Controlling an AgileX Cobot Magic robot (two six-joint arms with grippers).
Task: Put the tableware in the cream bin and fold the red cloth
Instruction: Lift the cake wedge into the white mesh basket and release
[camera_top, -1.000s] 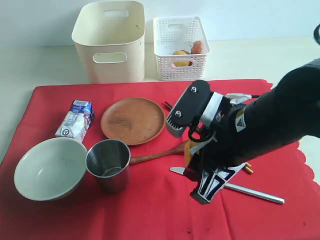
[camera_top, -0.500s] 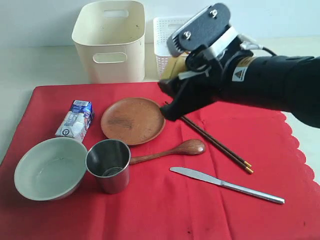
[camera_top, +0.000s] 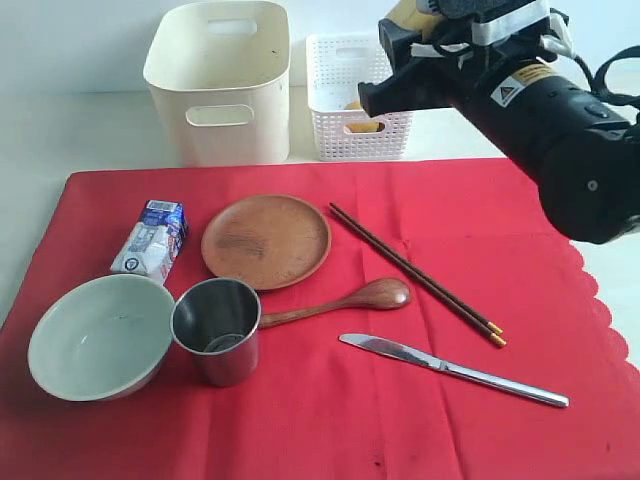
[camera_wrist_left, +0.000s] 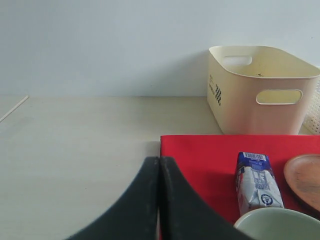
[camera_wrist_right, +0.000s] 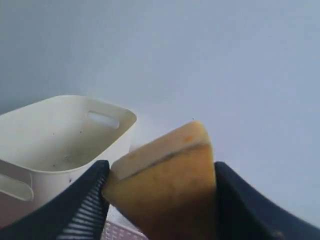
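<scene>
Now that R gripper (camera_wrist_right: 160, 196), clamping cheese wedge (camera_wrist_right: 167, 165), has risen up by far lattice basket (camera_top: 330, 100) | L gripper (camera_wrist_left: 159, 200) closed, empty | tableware (camera_top: 300, 312) still unbinned

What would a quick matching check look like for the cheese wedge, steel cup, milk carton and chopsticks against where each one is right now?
Things:
1. cheese wedge
2. steel cup
3. milk carton
4. chopsticks

Places:
A. lying on the red cloth, right of the wooden plate in the exterior view
B. held up in the air by the right gripper
C. lying on the red cloth, left of the wooden plate in the exterior view
D. standing upright beside the bowl

Pairs: 1-B, 2-D, 3-C, 4-A.
</scene>
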